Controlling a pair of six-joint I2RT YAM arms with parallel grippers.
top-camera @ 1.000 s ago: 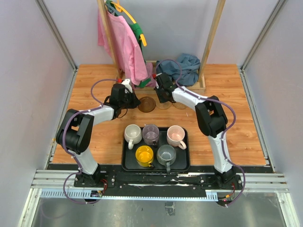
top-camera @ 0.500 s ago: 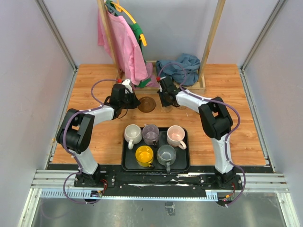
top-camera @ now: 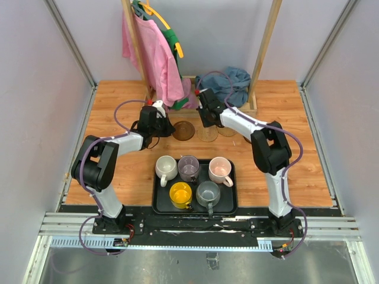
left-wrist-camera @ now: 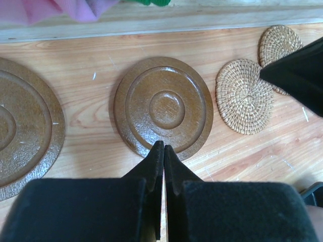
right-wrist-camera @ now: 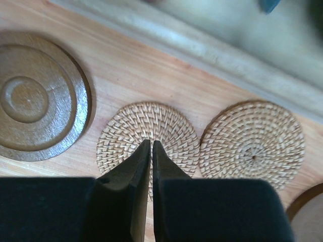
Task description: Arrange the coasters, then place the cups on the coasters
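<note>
Wooden bench point(left-wrist-camera: 101, 55): my left hand point(left-wrist-camera: 163, 147) clenched, empty, brown coaster point(left-wrist-camera: 166, 108) just ahead; right hand point(right-wrist-camera: 151, 143) clenched, empty, over woven coaster point(right-wrist-camera: 133, 126).

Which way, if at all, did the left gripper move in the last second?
No. In the top view the left gripper stays at the same spot, fingers shut, just left of the brown coaster.

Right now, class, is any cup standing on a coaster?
No: all five cups sit in the black tray, apart from the coasters.
</note>
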